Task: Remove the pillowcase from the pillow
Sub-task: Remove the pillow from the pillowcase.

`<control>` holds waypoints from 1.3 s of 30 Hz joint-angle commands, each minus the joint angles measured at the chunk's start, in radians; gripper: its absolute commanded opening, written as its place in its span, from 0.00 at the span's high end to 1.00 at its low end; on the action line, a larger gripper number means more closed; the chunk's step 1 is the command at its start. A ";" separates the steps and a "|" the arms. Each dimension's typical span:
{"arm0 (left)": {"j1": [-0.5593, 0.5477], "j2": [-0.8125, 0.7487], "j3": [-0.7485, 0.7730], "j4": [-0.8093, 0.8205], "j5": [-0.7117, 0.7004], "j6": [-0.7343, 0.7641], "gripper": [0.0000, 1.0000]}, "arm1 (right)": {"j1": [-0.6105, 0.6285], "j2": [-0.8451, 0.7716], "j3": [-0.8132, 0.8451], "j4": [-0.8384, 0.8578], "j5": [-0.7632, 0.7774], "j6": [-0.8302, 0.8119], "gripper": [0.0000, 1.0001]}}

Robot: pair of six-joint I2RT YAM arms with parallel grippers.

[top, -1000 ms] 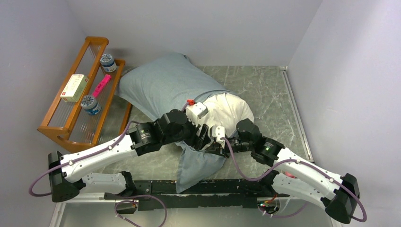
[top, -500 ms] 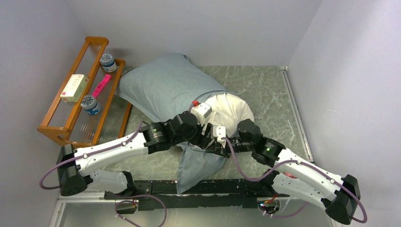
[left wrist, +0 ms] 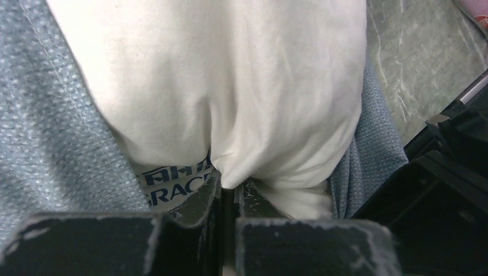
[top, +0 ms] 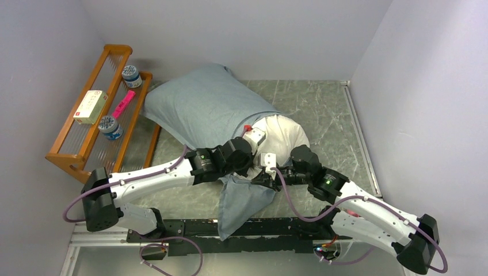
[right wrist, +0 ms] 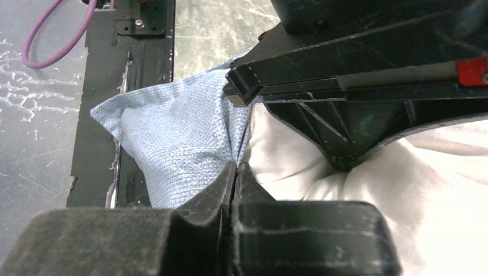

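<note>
Pillow (top: 286, 133), white and plump, lies on the green table (top: 322, 109), its near end poking out of the grey-blue pillowcase (top: 198, 109). Left gripper (left wrist: 228, 192) is pinched tight on a fold of the pillow. Right gripper (right wrist: 236, 171) is clamped on the pillowcase edge just beside it.

- Pillow (top: 286, 136) lies mid-desk (top: 325, 109); its far-left part sits inside the pillowcase (top: 201, 109), its near-right end sticks out.
- A pillowcase flap trails toward the desk's near edge, between the arm bases.
- Left gripper (left wrist: 228, 192) on the pillow's near end; right gripper (right wrist: 236, 172) on the pillowcase hem, just beside it.
- Rack (top: 80, 158) at the desk's left, by the wall; on it a box (top: 91, 106) between two jars (top: 131, 76).
</note>
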 commanded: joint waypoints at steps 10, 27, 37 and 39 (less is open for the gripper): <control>0.193 0.101 0.155 0.256 0.142 0.054 0.95 | 0.009 -0.032 0.033 -0.011 -0.114 -0.017 1.00; 0.284 0.173 0.404 0.335 0.325 0.041 0.95 | 0.010 -0.044 -0.068 0.115 0.009 0.026 1.00; 0.284 0.061 0.338 0.423 0.481 -0.025 0.95 | 0.011 0.062 -0.191 0.467 0.076 0.059 1.00; 0.284 0.034 0.306 0.452 0.492 -0.040 0.95 | 0.010 0.086 -0.192 0.520 0.105 0.059 1.00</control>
